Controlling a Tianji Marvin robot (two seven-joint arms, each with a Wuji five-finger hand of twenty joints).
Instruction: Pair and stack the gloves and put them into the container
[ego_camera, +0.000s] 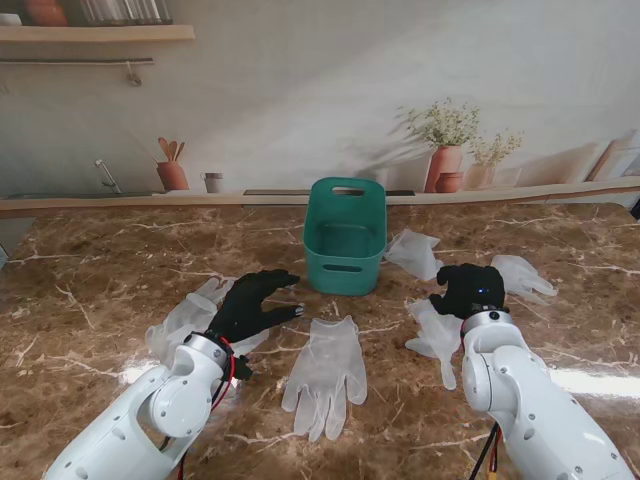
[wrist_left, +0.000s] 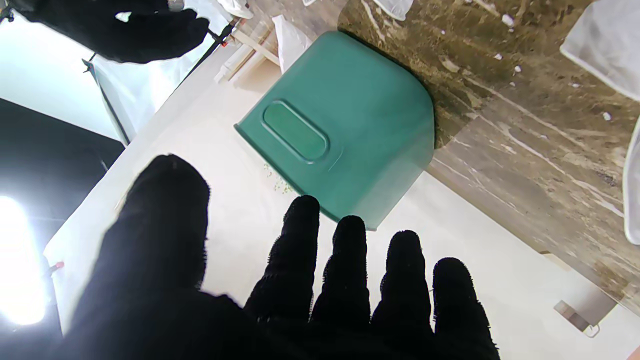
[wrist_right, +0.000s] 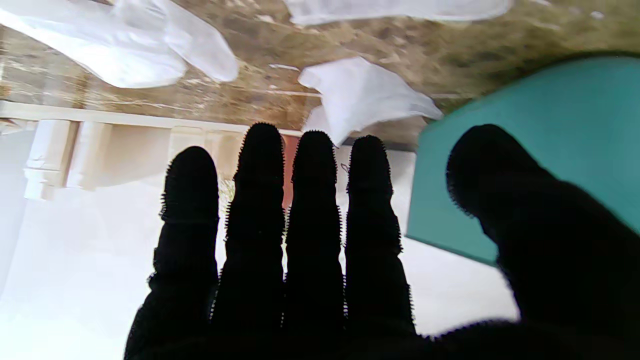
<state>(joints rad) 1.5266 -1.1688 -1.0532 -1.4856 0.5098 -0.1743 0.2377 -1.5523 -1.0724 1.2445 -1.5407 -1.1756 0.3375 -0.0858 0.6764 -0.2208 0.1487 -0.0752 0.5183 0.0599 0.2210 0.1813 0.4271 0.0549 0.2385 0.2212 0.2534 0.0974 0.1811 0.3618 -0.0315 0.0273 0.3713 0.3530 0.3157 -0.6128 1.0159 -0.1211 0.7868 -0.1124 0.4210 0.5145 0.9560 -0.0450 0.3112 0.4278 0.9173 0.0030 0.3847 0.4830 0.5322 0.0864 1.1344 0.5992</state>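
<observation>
A green container (ego_camera: 345, 236) (wrist_left: 345, 130) (wrist_right: 530, 140) stands mid-table, farther from me than both hands. Several translucent white gloves lie flat on the marble: one (ego_camera: 327, 375) in front of the container, one (ego_camera: 185, 318) under and beside my left hand, one (ego_camera: 437, 335) beneath my right hand, one (ego_camera: 414, 252) (wrist_right: 360, 97) right of the container, and one (ego_camera: 522, 274) (wrist_right: 150, 45) at the far right. My left hand (ego_camera: 250, 308) (wrist_left: 280, 285) hovers open with fingers spread, holding nothing. Only part open is my right hand (ego_camera: 468, 290) (wrist_right: 310, 240), its fingers partly curled and empty.
The brown marble table (ego_camera: 110, 270) ends at a wall ledge behind the container. Potted plants (ego_camera: 445, 145) and a pot of utensils (ego_camera: 172, 168) appear on the backdrop behind it. A shelf (ego_camera: 95, 33) hangs at the upper left.
</observation>
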